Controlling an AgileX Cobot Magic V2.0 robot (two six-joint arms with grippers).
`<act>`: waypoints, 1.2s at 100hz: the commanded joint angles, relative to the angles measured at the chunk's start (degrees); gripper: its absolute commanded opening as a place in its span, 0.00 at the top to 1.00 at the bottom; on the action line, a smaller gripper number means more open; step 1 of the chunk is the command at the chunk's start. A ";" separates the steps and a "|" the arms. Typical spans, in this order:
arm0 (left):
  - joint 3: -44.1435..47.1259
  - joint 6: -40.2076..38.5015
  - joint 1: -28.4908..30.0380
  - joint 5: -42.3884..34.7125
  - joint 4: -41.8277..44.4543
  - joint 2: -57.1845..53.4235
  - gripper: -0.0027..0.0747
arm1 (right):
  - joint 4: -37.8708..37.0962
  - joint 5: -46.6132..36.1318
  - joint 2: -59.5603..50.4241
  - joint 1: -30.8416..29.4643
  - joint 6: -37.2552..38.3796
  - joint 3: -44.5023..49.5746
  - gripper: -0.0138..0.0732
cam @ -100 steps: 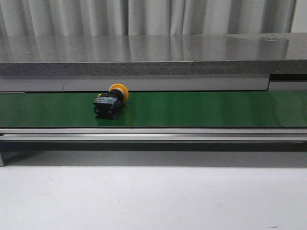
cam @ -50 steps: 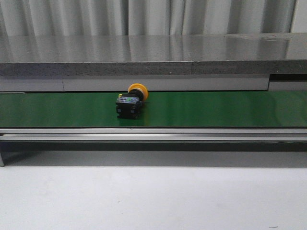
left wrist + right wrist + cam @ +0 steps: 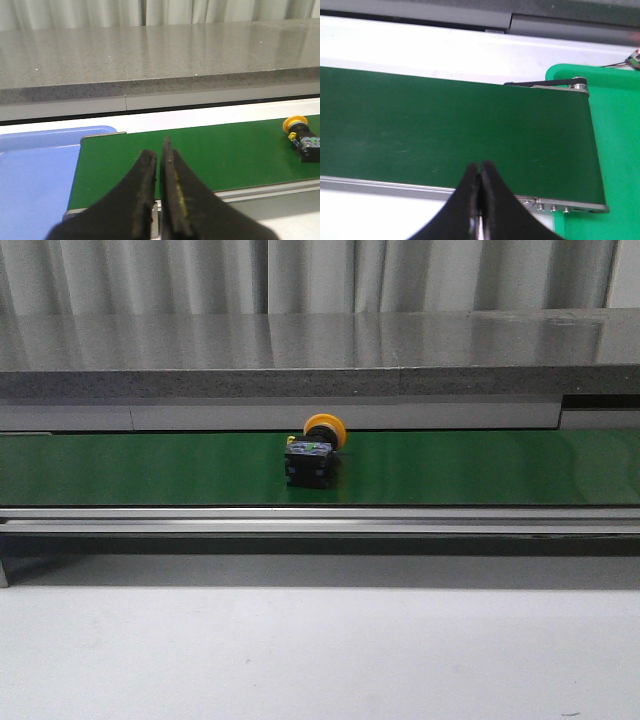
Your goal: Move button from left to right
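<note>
One button [image 3: 314, 452] on the green conveyor belt [image 3: 480, 468], lying on its side about mid-belt in the front view, slightly left of centre. Long axis runs roughly across the belt: yellow-orange mushroom cap faces the far edge and a bit to the right, black switch body points toward the near rail [image 3: 320, 523]. Cap sits close to the belt's far edge; body ends short of the near edge.

Looks: round domed cap, yellow-orange, on a black blocky body. Small label on the upward face of the body, with green and blue marks. Text too small to read in any view. No brand legible.

Left wrist view picks up the same button [image 3: 304, 141] well off to one side of the left gripper [image 3: 160, 152], nothing touching it. That gripper's fingers are nearly together with only a thin slit between them, holding nothing. It hovers over the belt's end, next to a blue tray [image 3: 35, 180].

Right gripper [image 3: 479, 167] has its fingers pressed together, tips touching, nothing between them. It sits above the near edge of the belt close to the other end, where a green tray [image 3: 615, 150] butts up beyond the end roller. Button is not in that view.

Grey speckled stone ledge [image 3: 320, 355] runs behind the belt, curtain behind that.
</note>
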 commanded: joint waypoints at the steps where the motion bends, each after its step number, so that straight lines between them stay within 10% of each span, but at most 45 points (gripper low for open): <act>1: -1.70 -0.14 -0.21 -4.69 -0.71 0.32 0.96 | 0.89 -2.84 3.40 0.10 -0.16 -3.02 0.92; 22: -1.70 -0.14 -0.21 -4.69 -0.71 0.32 0.96 | 5.96 -1.76 8.76 0.10 -0.16 -3.17 0.83; 60: -1.70 -0.14 -0.21 -4.69 -0.71 0.32 0.96 | 6.47 -1.48 9.30 0.10 -0.16 -3.17 0.19; 120: -1.70 -0.14 -0.21 -4.69 -0.71 0.32 0.96 | 11.13 -2.94 17.71 11.03 -0.16 -9.23 0.19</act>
